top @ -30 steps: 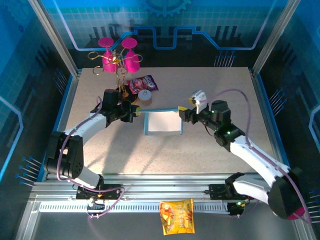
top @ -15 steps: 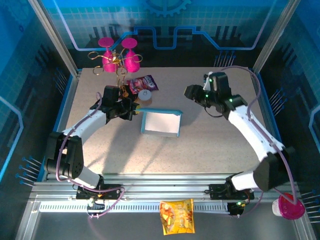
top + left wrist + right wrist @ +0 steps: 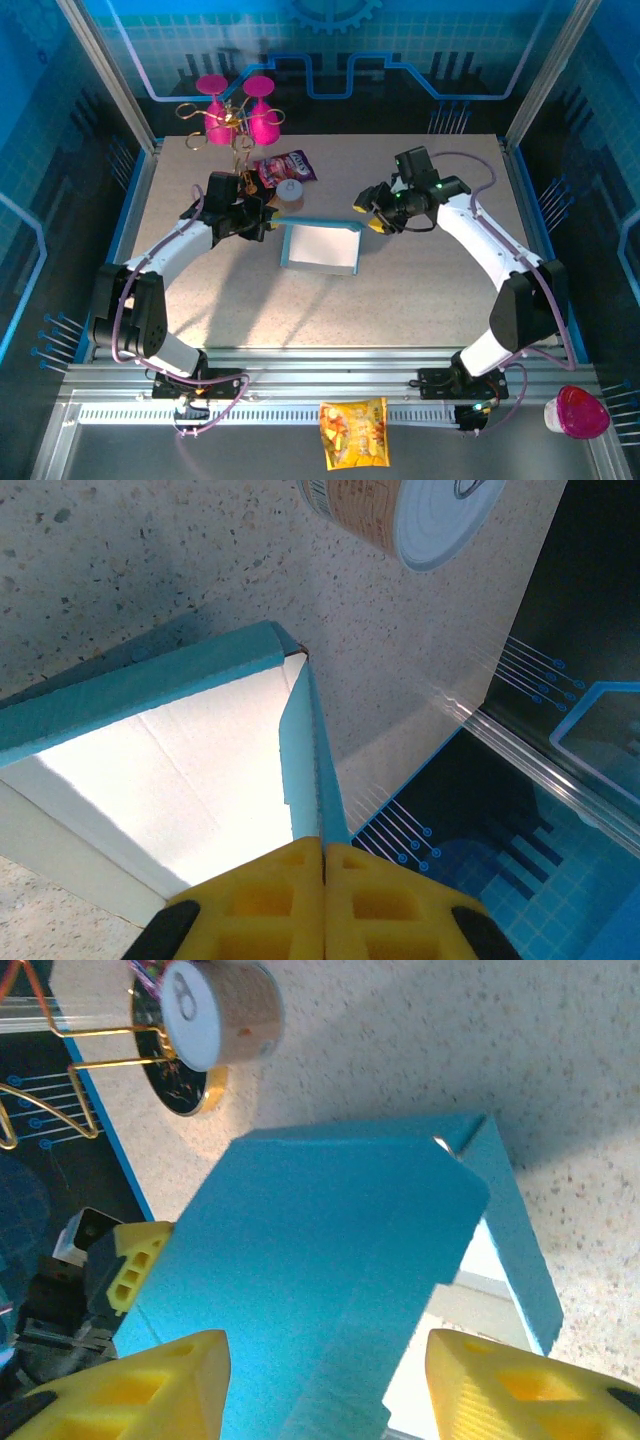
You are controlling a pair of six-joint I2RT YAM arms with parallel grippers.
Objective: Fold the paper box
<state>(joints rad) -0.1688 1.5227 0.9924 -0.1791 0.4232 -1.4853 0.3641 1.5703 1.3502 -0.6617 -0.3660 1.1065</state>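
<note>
The paper box (image 3: pixel 318 247) lies mid-table as a light blue tray with a whitish inside and raised walls. My left gripper (image 3: pixel 268 224) is shut on the left end of its back flap; in the left wrist view the yellow fingertips (image 3: pixel 323 852) pinch the thin blue flap edge of the paper box (image 3: pixel 190 750). My right gripper (image 3: pixel 372 213) hovers at the box's back right corner, open. In the right wrist view, a blue flap of the paper box (image 3: pixel 330 1230) lies broad-side beyond my right gripper (image 3: pixel 325 1385), and the yellow fingers (image 3: pixel 175 1380) stand well apart.
A small can (image 3: pixel 291 192) lies just behind the box, with a purple snack packet (image 3: pixel 289 165) and a gold rack of pink glasses (image 3: pixel 236 112) further back. An orange snack packet (image 3: pixel 353 432) lies on the front rail, and a pink cup (image 3: pixel 580 411) sits at the near right.
My right arm left the box's right edge, swung up and back, then came down to the back right corner, jaws somewhat narrower. The box shifted slightly. The left gripper kept its hold.
</note>
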